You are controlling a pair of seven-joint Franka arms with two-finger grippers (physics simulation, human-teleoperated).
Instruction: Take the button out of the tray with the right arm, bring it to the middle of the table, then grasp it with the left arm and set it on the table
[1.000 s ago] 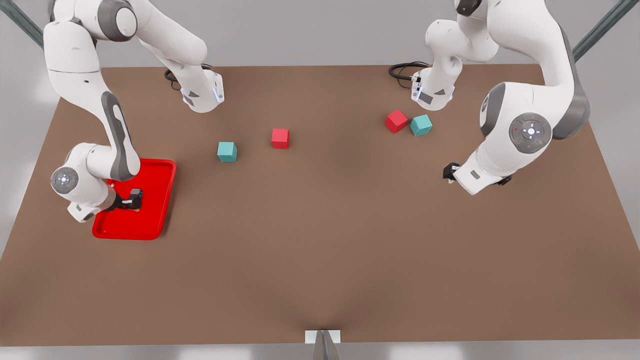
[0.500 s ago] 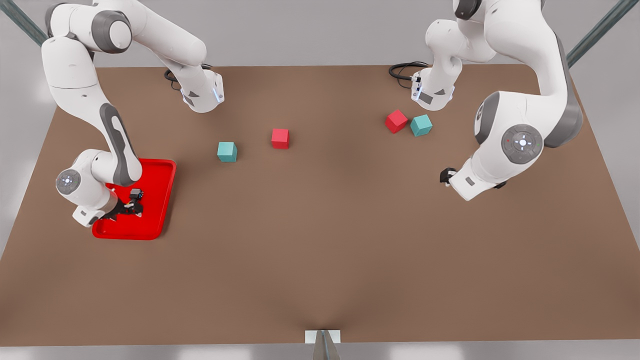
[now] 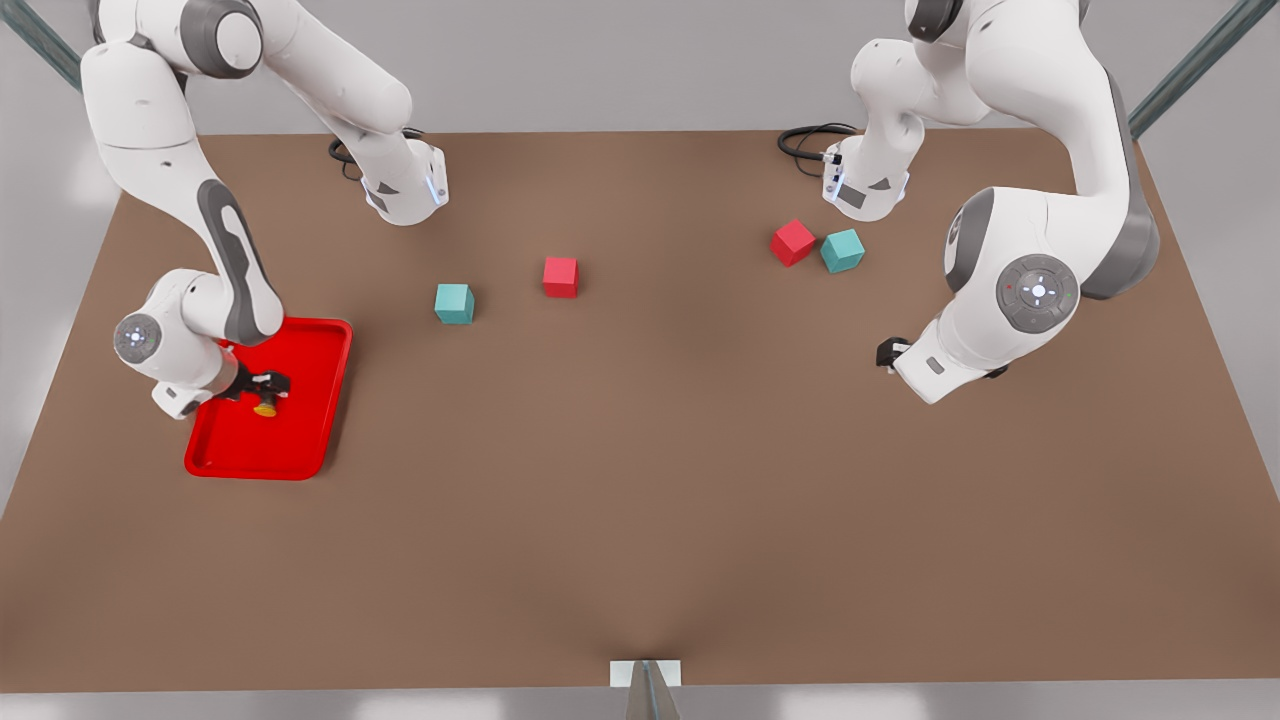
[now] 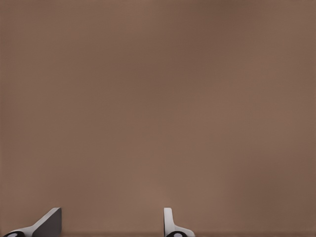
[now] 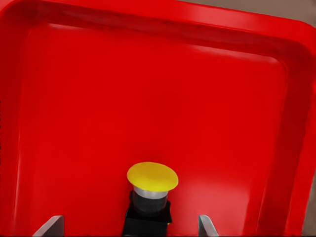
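1. Red walls of the tray (image 5: 44, 98) surround my right end effector (image 5: 131, 228), which sits low inside it at the front view's left (image 3: 262, 388).
2. Its fingers (image 5: 49, 227) are spread wide, with the button (image 5: 150, 192) lying between them and untouched on either side.
3. The button, its yellow cap facing sideways, rests on the tray floor (image 3: 265, 408).
4. My left end effector (image 4: 111, 224) hangs over bare brown tabletop (image 4: 158, 98), its fingers parted and holding nothing; that arm waits at the front view's right (image 3: 888, 352).
5. Two red cubes (image 3: 560, 277) and two teal cubes (image 3: 454, 303) lie farther back on the tabletop.
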